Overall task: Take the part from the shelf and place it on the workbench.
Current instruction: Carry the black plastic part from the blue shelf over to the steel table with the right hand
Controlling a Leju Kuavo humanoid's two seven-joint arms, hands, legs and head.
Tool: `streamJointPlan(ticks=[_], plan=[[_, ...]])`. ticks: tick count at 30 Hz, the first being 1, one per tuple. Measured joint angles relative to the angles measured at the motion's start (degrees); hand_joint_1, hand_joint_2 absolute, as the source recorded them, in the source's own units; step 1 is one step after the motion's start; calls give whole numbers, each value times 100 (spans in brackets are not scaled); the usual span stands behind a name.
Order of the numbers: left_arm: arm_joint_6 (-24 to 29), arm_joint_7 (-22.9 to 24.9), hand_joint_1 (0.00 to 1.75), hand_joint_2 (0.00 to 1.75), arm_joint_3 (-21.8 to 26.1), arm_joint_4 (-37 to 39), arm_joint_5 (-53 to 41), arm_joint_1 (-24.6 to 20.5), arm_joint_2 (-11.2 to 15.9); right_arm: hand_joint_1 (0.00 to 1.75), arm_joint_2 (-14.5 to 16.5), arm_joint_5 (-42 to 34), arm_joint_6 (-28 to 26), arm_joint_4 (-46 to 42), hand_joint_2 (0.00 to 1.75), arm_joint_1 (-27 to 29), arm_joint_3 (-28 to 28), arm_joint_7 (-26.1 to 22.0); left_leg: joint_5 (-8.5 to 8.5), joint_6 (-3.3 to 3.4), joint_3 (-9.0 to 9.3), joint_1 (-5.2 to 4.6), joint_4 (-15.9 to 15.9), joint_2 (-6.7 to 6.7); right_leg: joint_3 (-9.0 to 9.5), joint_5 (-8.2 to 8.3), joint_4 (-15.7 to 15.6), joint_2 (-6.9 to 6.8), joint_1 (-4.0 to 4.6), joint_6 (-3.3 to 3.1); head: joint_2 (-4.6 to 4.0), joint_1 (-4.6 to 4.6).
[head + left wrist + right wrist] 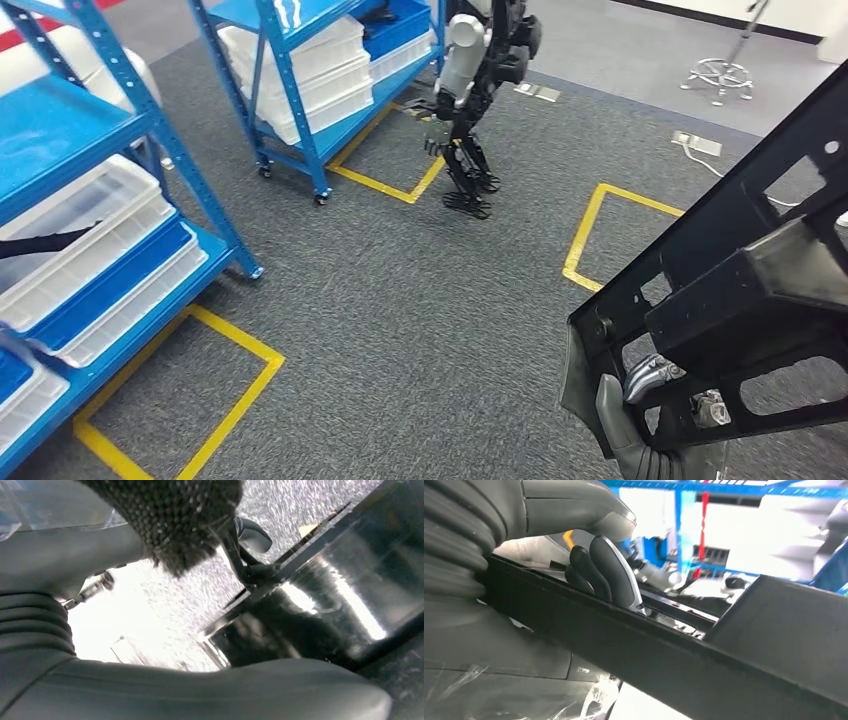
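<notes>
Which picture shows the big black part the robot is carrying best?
The head view: there the black part shows its frame, cut-out holes and raised block, with a hand gripping its lower edge. The right wrist view shows one long edge up close; the left wrist view shows a shiny dark surface.

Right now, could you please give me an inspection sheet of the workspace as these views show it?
Surface: grey carpet floor with yellow taped squares; workbench: nothing seen.
Job's things: large black part carried at the lower right, off the shelf.
Clutter: nothing seen loose on the floor.
Hands: right hand grips the black part's edge; left hand lies close beside the part, grip cannot be told.
Cables: white cable running from a floor socket.
Surroundings: blue shelves holding white bins; another humanoid robot standing beyond; a chair base far back.
</notes>
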Motion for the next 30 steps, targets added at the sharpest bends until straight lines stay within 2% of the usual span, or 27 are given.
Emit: streamJointPlan(ticks=[1, 2, 4, 5, 6, 8, 9, 10, 11, 13, 14, 15, 16, 17, 19, 20, 21, 22, 23, 24, 25, 26, 27, 28, 29, 30], plan=[[0, 1, 0, 175, -1, 0, -1, 6, 0, 175, -4, -1, -1, -2, 175, 31, -20, 0, -3, -4, 3, 0, 3, 68, 119, 115, -174, -21, -3, 10, 0, 2], [0, 1, 0, 175, -1, 0, -1, 11, 0, 175, -9, -1, -1, -7, 175, 55, -42, 1, -10, -15, 9, 3, 10, 128, 354, 305, -572, -74, -7, 20, 0, 2], [0, 4, 0, 175, -2, -1, -1, 23, 8, 175, -22, -1, 3, -33, 175, 78, -81, 12, -53, -66, 15, -15, 62, 224, 888, 634, -1514, -329, -10, 30, 0, 2], [1, 5, 0, 175, -2, -2, -1, 27, 11, 175, -31, 0, 7, -56, 175, 82, -102, 22, -75, -93, 12, -29, 101, 257, 1040, 718, -1806, -412, -9, 4, 0, -1], [1, 7, 0, 175, -2, -2, -1, 31, 15, 175, -40, 0, 12, -76, 175, 83, -122, 32, -90, -112, 6, -43, 135, 284, 1097, 743, -1939, -445, -3, -31, 0, -5], [2, 11, 0, 175, -2, -2, 1, 34, 16, 175, -52, 0, 26, -101, 175, 86, -157, 56, -107, -123, -8, -32, 176, 308, 1068, 770, -1948, -314, 0, -114, 0, -11], [1, 15, 0, 175, -2, -2, 1, 28, 15, 175, -55, 1, 37, -115, 175, 88, -169, 73, -177, -136, -43, -18, 250, 248, 1057, 782, -1948, -260, -3, -140, 0, -12], [1, 18, 0, 175, -2, -2, 2, 17, 12, 175, -58, 4, 49, -135, 175, 85, -180, 92, -316, -158, -127, -3, 444, 159, 1046, 797, -1949, -210, -9, -166, 0, -13], [1, 21, 0, 175, -2, -2, 2, 4, 8, 175, -60, 9, 61, -160, 175, 76, -190, 110, -520, -184, -268, 10, 782, 56, 1035, 812, -1951, -161, -15, -191, 0, -14], [11, 32, 0, 175, -2, -2, 2, -25, -2, 175, -69, 25, 82, -196, 175, 51, -207, 137, -973, -215, -664, 21, 1758, -79, 1014, 831, -1952, -48, -13, -221, 0, -15], [20, 37, 0, 175, -2, -2, 2, -35, -4, 175, -74, 34, 93, -203, 175, 43, -211, 151, -1101, -208, -828, 16, 2158, -102, 1011, 835, -1952, 22, -7, -227, 0, -15], [28, 46, 0, 175, -2, -2, 2, -47, -8, 175, -79, 42, 103, -207, 175, 40, -214, 168, -1117, -185, -904, 5, 2348, -122, 1013, 838, -1952, 98, -1, -230, 0, -15], [36, 60, 0, 175, -2, -2, 2, -59, -11, 175, -82, 49, 116, -214, 175, 40, -219, 189, -1013, -149, -867, -13, 2276, -149, 1019, 841, -1952, 176, 4, -231, 0, -15], [37, 76, 0, 175, -2, -2, 3, -67, -13, 175, -84, 53, 125, -223, 175, 38, -226, 205, -800, -104, -728, -36, 1952, -202, 1030, 843, -1954, 257, 5, -232, 0, -15], [41, 107, 0, 175, -2, -2, 3, -70, -15, 175, -85, 62, 136, -242, 175, 31, -242, 222, -273, 1, -364, -78, 1016, -464, 1047, 854, -1973, 402, -5, -229, 0, -16], [45, 113, 0, 175, -2, -2, 2, -67, -15, 175, -87, 67, 139, -248, 175, 27, -248, 226, -73, 43, -242, -92, 659, -596, 1040, 869, -1986, 475, -13, -220, 0, -19], [47, 117, 0, 175, -2, -2, 1, -65, -15, 175, -87, 74, 143, -251, 175, 24, -249, 228, 43, 68, -188, -99, 465, -691, 1025, 886, -1999, 543, -25, -207, 0, -20], [49, 120, 0, 175, -2, -2, 1, -66, -16, 175, -88, 79, 144, -254, 175, 29, -250, 232, 94, 81, -178, -101, 400, -715, 1006, 909, -2011, 617, -39, -184, 0, -22], [50, 122, 0, 175, -2, -2, 0, -69, -19, 175, -90, 84, 143, -262, 175, 38, -253, 237, 126, 80, -175, -103, 370, -658, 995, 930, -2032, 698, -46, -155, 0, -22], [50, 127, 0, 175, -4, -2, -1, -71, -27, 175, -93, 87, 139, -272, 175, 47, -257, 238, 137, 77, -124, -88, 262, -586, 975, 911, -2016, 679, -38, -137, 0, -23], [50, 132, 0, 175, -5, -2, -2, -69, -35, 175, -97, 92, 130, -284, 175, 56, -262, 237, 134, 73, -66, -74, 130, -502, 900, 821, -1902, 575, -15, -121, 1, -21], [50, 137, 0, 175, -7, -2, -3, -63, -43, 175, -102, 96, 122, -296, 175, 59, -269, 235, 127, 70, -15, -59, -3, -413, 760, 655, -1644, 418, 13, -110, 1, -17], [50, 141, 0, 175, -8, -2, -4, -52, -48, 175, -106, 100, 115, -301, 175, 60, -274, 233, 102, 67, 27, -43, -104, -329, 554, 424, -1228, 225, 33, -104, 1, -14], [50, 142, 0, 175, -8, -2, -5, -39, -48, 175, -108, 103, 108, -304, 175, 66, -279, 232, 90, 66, 21, -42, -121, -253, 319, 196, -744, 98, 42, -89, 1, -9], [50, 142, 0, 175, -8, -2, -7, -29, -48, 175, -109, 103, 104, -304, 175, 76, -282, 232, 88, 65, 12, -41, -120, -177, 125, 37, -317, 39, 37, -70, 0, -7], [51, 142, 0, 175, -8, -2, -8, -20, -48, 175, -111, 103, 99, -304, 175, 89, -285, 232, 84, 61, 8, -39, -115, -100, 26, -18, -74, 6, 29, -49, 0, -7]])
